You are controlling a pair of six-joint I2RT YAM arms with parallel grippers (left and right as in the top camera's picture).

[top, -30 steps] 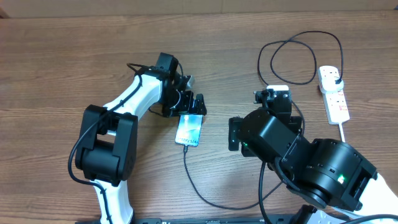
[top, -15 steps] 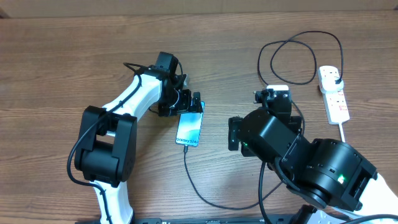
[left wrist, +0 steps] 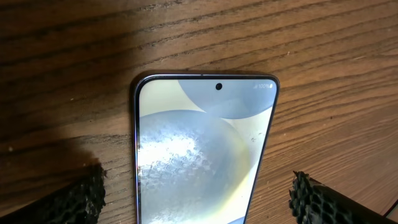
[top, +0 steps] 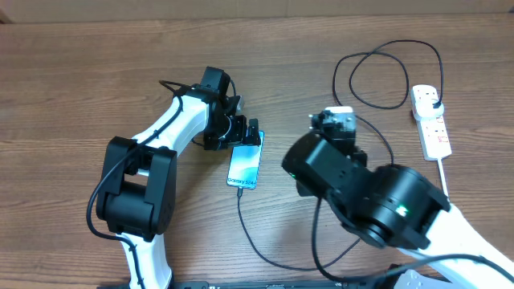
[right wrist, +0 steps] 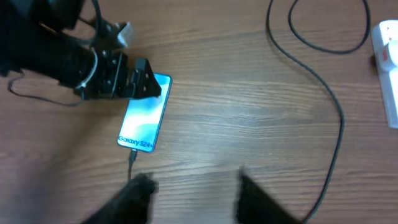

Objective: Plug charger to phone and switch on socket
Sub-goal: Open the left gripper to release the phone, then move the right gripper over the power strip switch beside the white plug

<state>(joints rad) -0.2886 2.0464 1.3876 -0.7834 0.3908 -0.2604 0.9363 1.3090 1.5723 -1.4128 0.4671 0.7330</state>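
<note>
phone (top: pixel 245 166) lies face up mid-table, screen lit, with the charger (right wrist: pixel 340 127) tip in its near end. left gripper (left wrist: pixel 199 199) is spread wide, fingers (left wrist: pixel 78 199) either side of the phone's far end, gripping nothing. right gripper (right wrist: pixel 196 193) is blurred, fingers apart and empty. socket (top: pixel 431 122) sits toward the far right corner.

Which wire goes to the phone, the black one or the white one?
The thin black wire: its tip meets the phone's bottom edge. The thick white cord only leaves the power strip.
</note>
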